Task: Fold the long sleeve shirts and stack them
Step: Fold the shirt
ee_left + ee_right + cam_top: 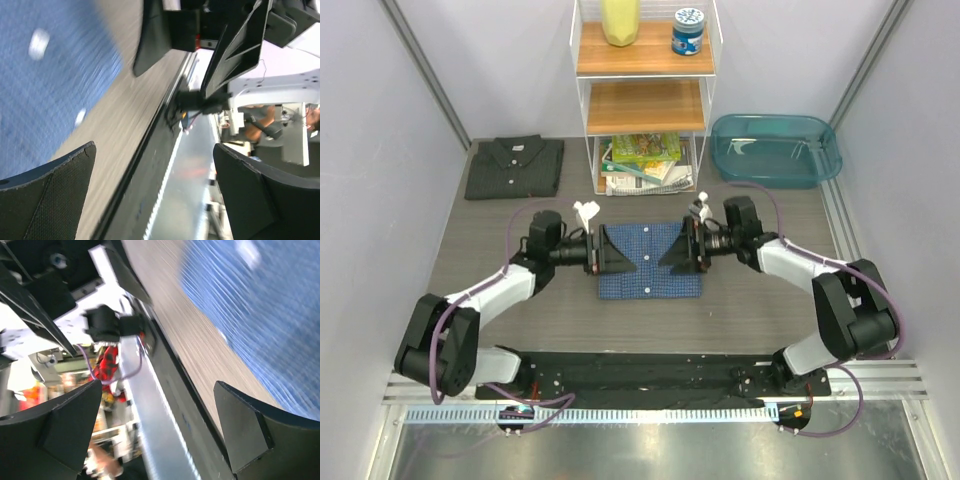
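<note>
Both arm bases sit at the near edge, and the arms reach in to the middle of the worktop (750,300). The left claw (618,250) and right claw (672,250) hang wide open and empty at either side of the blue shirt (650,275), which lies there as a folded rectangle. The grey shirt (514,166) lies folded at the far left, well apart. Folding looks done and stacking remains. The next move likely calls for the right claw to pinch the blue shirt.
</note>
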You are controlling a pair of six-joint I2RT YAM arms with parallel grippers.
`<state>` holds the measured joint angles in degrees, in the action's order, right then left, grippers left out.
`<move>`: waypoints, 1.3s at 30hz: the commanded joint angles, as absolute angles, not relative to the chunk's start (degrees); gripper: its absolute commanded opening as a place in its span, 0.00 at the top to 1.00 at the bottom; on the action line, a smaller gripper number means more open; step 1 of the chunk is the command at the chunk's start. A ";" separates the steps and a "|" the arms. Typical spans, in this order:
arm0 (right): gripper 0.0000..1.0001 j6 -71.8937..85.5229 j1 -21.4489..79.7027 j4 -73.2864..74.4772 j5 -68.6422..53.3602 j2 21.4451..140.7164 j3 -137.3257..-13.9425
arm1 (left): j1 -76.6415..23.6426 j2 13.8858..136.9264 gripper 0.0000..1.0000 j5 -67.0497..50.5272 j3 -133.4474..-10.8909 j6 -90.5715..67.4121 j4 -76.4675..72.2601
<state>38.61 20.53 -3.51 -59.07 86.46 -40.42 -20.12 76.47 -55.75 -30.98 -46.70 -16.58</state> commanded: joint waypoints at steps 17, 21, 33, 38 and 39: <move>0.00 19.99 17.84 7.09 -58.71 118.39 -58.53 | -19.68 108.12 0.00 -44.56 -33.09 -54.91 -22.24; 0.00 -8.39 19.25 36.66 -54.67 117.16 -69.04 | -25.04 96.71 0.00 -47.36 -26.90 -55.46 -22.50; 0.24 -4.75 21.18 36.92 -46.94 121.28 -87.71 | -15.30 78.83 0.00 -46.50 -40.59 -40.10 -1.96; 0.46 -5.45 25.91 38.32 -41.41 129.27 -92.36 | -8.01 81.64 0.00 -44.21 -49.20 -24.18 19.55; 0.47 -6.84 26.97 38.32 -39.57 129.90 -92.98 | -6.78 82.09 0.00 -44.21 -49.48 -23.47 21.17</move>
